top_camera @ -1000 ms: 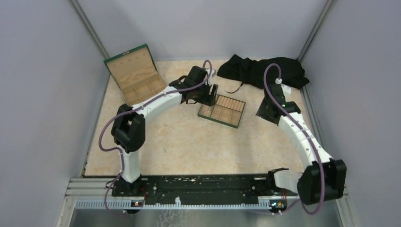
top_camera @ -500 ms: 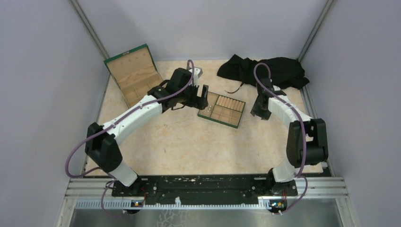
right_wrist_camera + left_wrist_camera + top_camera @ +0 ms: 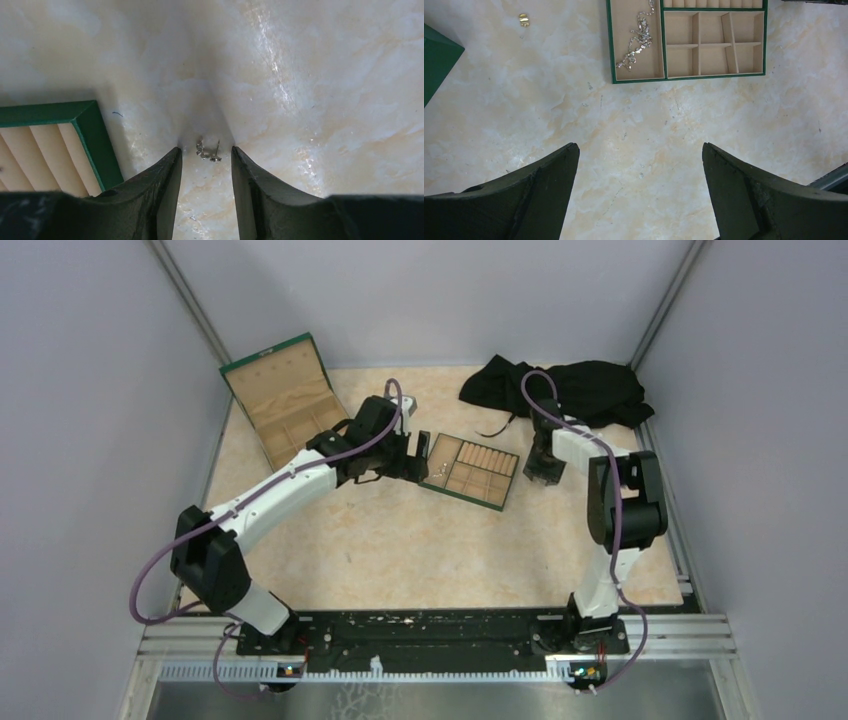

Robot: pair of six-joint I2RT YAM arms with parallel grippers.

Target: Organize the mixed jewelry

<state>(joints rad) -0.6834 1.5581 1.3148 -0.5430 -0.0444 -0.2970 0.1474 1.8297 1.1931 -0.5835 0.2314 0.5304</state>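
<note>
Lying on the marbled table (image 3: 310,75), a cluster of small silvery pieces (image 3: 209,151) sits between the fingertips of the right gripper (image 3: 206,149), near the green corner of the tray (image 3: 95,135) but clear of it. The right jaws are parted only slightly, one finger on each side of the cluster, with a sliver of table visible on both sides; nothing is pinched. A silvery chain (image 3: 639,37) lies crumpled in the tray's long end compartment. A small gold piece (image 3: 524,20) lies on the table, apart from the tray. A row of tan rolls (image 3: 714,3) fills the strip beside the small square compartments. The left gripper (image 3: 639,147) hangs over bare table beside the tray with its jaws spread wide, holding nothing. In the top view the two grippers flank the tray, left and right. An open wooden box (image 3: 285,405) stands at the far left corner and a black cloth (image 3: 570,390) is heaped at the far right
</note>
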